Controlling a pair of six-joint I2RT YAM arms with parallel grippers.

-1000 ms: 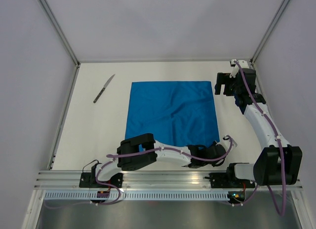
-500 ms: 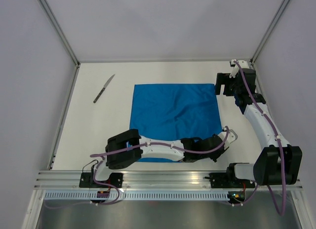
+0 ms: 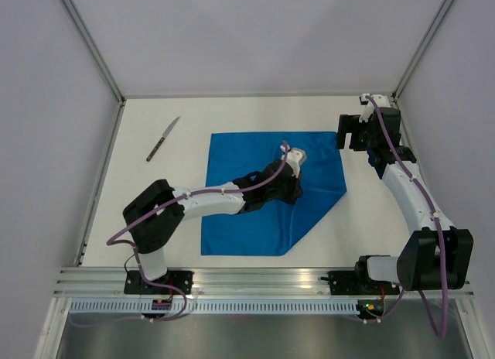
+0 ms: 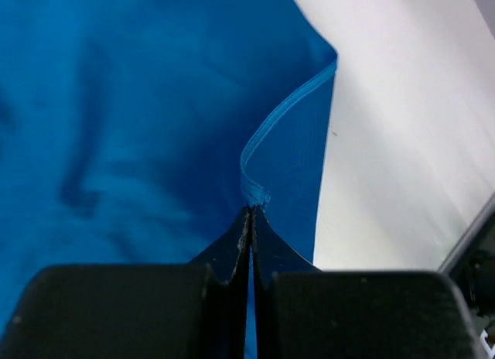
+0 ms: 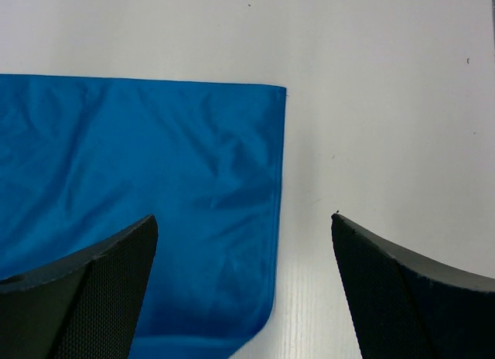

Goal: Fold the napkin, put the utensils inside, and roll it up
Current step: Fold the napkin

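The blue napkin (image 3: 236,152) lies in the middle of the table. My left gripper (image 3: 288,167) is shut on its near right corner (image 4: 254,195) and holds that corner lifted over the cloth's middle, so the right side runs diagonally. In the left wrist view the napkin (image 4: 116,104) hangs below the closed jaws. My right gripper (image 3: 349,132) is open and empty, hovering by the napkin's far right corner (image 5: 271,92); its fingertips (image 5: 116,266) straddle the cloth's right edge. A silvery knife (image 3: 163,138) lies on the table at the far left, apart from the napkin.
White walls with metal frame posts (image 3: 93,46) enclose the table on three sides. A metal rail (image 3: 255,278) runs along the near edge by the arm bases. Bare table (image 3: 371,220) shows to the right of the napkin.
My left gripper has lifted the napkin's near right corner and carried it away from the near edge, over the cloth's middle. The right arm and knife have not moved.
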